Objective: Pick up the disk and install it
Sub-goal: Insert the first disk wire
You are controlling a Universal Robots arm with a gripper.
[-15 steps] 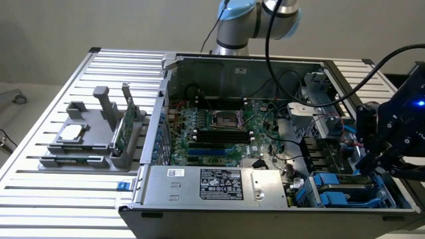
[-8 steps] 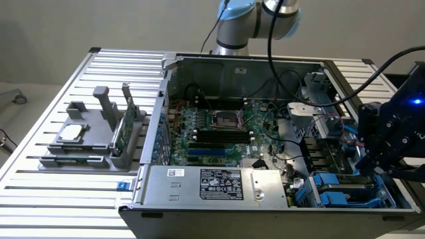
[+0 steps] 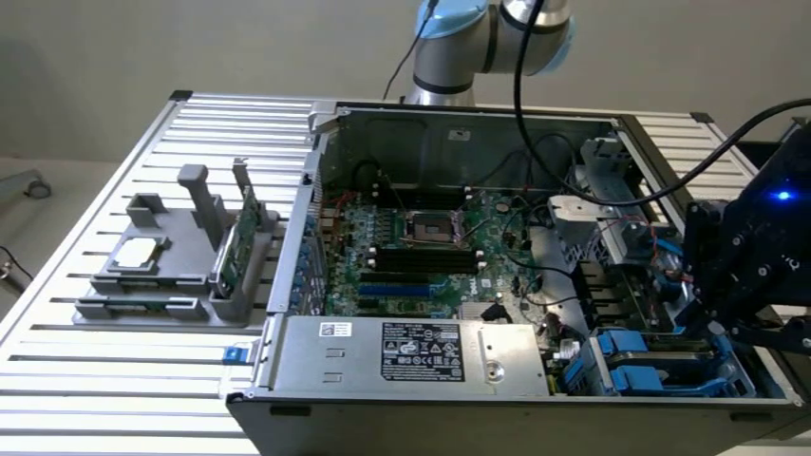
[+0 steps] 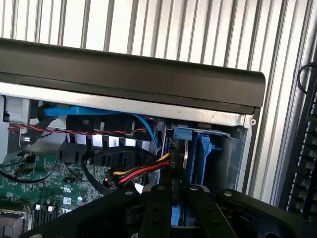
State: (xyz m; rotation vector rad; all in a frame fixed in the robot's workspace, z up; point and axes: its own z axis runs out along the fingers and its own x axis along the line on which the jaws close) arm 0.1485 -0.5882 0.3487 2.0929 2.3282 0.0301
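**Workstation layout.** An open computer case (image 3: 507, 423) lies on the ribbed aluminium surface (image 3: 89, 380). In the exterior view its motherboard (image 3: 419, 237) faces up and the power supply (image 3: 405, 351) sits along the near wall. A grey fixture (image 3: 165, 285) stands on the surface at the exterior view's left, well apart from the gripper. It carries a small square silver chip (image 3: 137, 252) and an upright green circuit card (image 3: 235, 242). The arm's base (image 3: 476, 38) rises behind the case.

**Gripper position.** The gripper (image 3: 723, 323) hangs over the case corner at the exterior view's near right, directly above the blue drive bay (image 3: 659, 366).

**Fingers.** In the wrist view the gripper (image 4: 172, 191) points down into the blue drive bay (image 4: 205, 148). Its black fingers (image 4: 158, 208) stand close together with only a narrow gap. They appear clamped on the thin edge of the disk (image 4: 173, 158).

**Disk position.** The disk is seen edge-on and upright, with blue plastic at its far end. It stands at the mouth of the bay, just beside the bay's blue bracket. How far it is seated cannot be determined.

**Adjacent wiring.** A red, yellow and black cable bundle (image 4: 141, 171) and a blue flat cable (image 4: 99, 113) run next to the bay.
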